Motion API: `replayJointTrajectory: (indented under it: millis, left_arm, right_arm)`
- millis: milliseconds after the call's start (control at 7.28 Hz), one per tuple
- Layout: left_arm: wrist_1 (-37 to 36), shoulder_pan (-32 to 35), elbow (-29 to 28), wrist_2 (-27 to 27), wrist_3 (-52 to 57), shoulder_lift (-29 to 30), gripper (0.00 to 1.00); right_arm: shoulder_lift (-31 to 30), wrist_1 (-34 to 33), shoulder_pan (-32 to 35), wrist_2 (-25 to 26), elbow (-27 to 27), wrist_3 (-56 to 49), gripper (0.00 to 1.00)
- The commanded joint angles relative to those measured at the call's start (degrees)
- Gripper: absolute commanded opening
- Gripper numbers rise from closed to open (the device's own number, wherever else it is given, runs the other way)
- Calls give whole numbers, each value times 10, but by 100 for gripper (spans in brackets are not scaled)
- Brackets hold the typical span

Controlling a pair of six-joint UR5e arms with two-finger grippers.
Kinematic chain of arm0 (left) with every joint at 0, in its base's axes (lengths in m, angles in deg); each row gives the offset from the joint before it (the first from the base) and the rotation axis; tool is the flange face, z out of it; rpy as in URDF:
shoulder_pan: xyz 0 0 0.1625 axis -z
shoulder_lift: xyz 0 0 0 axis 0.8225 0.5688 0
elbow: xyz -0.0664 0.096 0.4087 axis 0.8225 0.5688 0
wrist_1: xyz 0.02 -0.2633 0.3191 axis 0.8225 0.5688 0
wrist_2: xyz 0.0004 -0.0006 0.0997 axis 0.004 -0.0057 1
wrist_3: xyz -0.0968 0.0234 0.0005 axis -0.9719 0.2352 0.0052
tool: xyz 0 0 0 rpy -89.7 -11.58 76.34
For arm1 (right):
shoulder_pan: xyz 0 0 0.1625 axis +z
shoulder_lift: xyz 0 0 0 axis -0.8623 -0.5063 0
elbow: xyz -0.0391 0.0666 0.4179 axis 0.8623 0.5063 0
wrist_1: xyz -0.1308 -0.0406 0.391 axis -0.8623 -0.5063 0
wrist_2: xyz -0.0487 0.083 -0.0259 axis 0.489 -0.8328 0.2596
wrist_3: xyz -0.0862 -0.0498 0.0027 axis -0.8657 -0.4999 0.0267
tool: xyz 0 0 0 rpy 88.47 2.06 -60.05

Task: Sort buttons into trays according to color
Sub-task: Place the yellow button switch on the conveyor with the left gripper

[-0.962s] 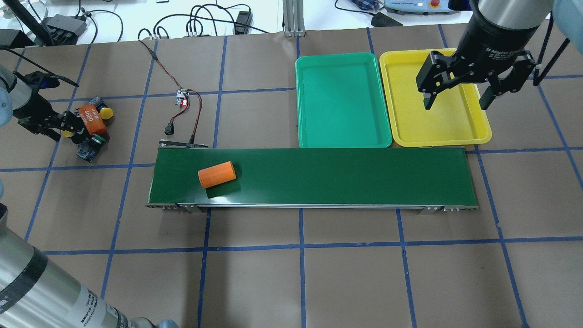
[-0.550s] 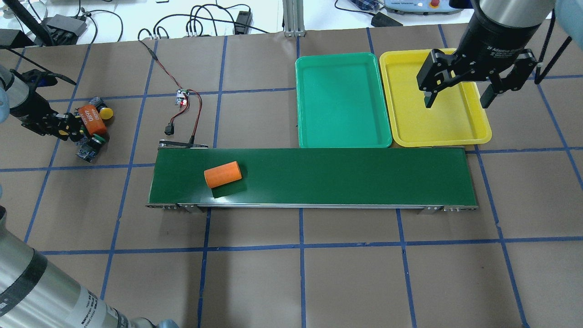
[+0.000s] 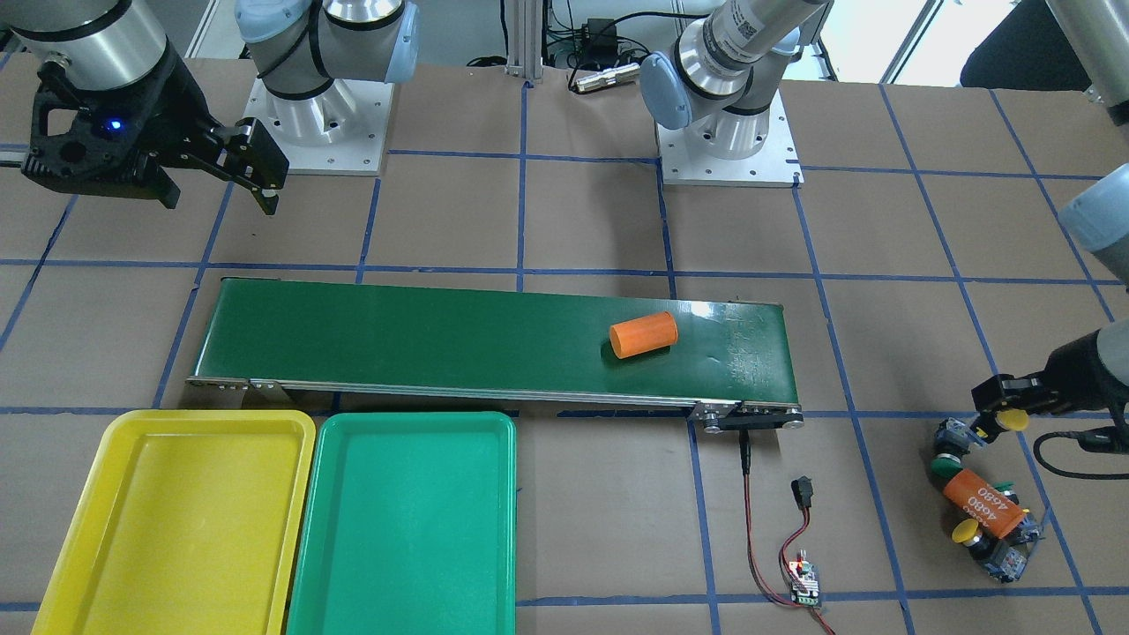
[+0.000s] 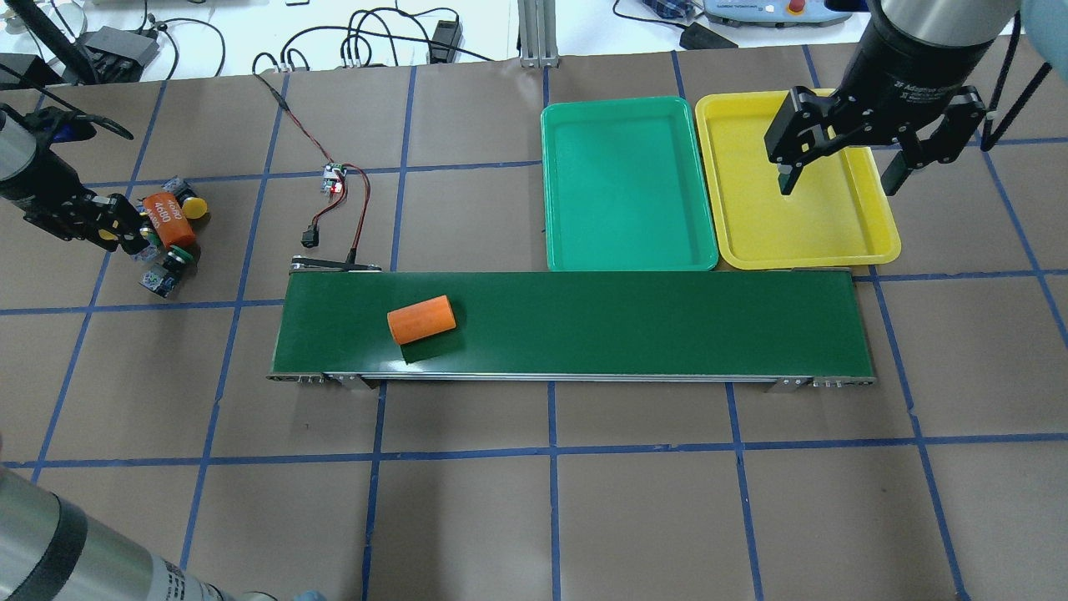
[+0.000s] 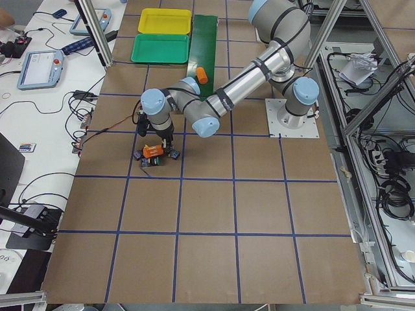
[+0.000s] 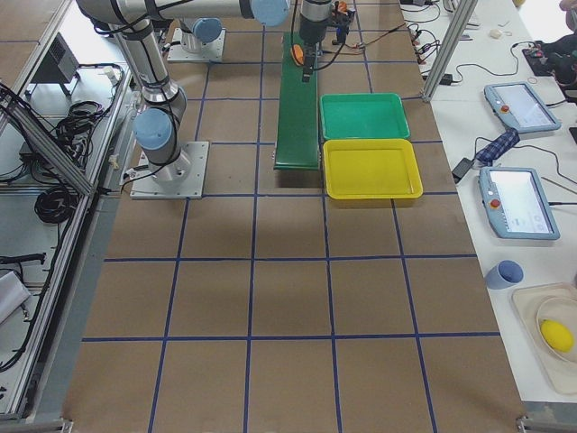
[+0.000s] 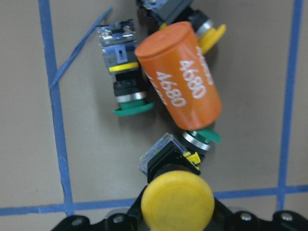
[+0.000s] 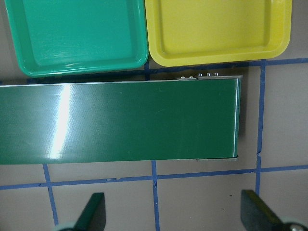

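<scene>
My left gripper (image 4: pixel 113 232) is shut on a yellow button (image 7: pixel 178 202) and holds it just beside the pile at the table's left end. Left in the pile are a second yellow button (image 4: pixel 194 207) and two green buttons, one (image 7: pixel 132 108) lying free and one (image 7: pixel 202 137) partly under an orange "4680" cylinder (image 7: pixel 180 86). The green tray (image 4: pixel 627 184) and the yellow tray (image 4: pixel 751 217) sit side by side behind the belt, both empty. My right gripper (image 4: pixel 838 185) is open and empty above the belt's right end.
A long dark green conveyor belt (image 4: pixel 651 325) crosses the middle of the table. An orange cylinder (image 4: pixel 421 319) lies on its left part. A small circuit board with red and black wires (image 4: pixel 334 179) lies behind the belt's left end.
My left gripper has risen a little from the pile, with the yellow button. The orange cylinder on the belt has moved to the right. The right gripper has barely moved.
</scene>
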Motion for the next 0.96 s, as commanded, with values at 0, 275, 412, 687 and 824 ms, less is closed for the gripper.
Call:
replayJointTrajectory:
  millis: [0,275,412,687,824]
  left_arm:
    - [24,51,98,-46,-41,-96,0]
    - [22,110,173,-63,-95,-161,0]
    - [19,149,185,-57,-117,-179,0]
    - [16,210,199,-55,-185,-179,0]
    - [7,215,214,-54,-185,-176,0]
  right_arm:
    - [0,0,0,0,0,0,100]
    - [0,0,0,0,-1,0,100]
    - [0,0,0,0,-1,1,100]
    - [0,0,0,0,-1,1,100]
    - [0,0,0,0,-1,0,100]
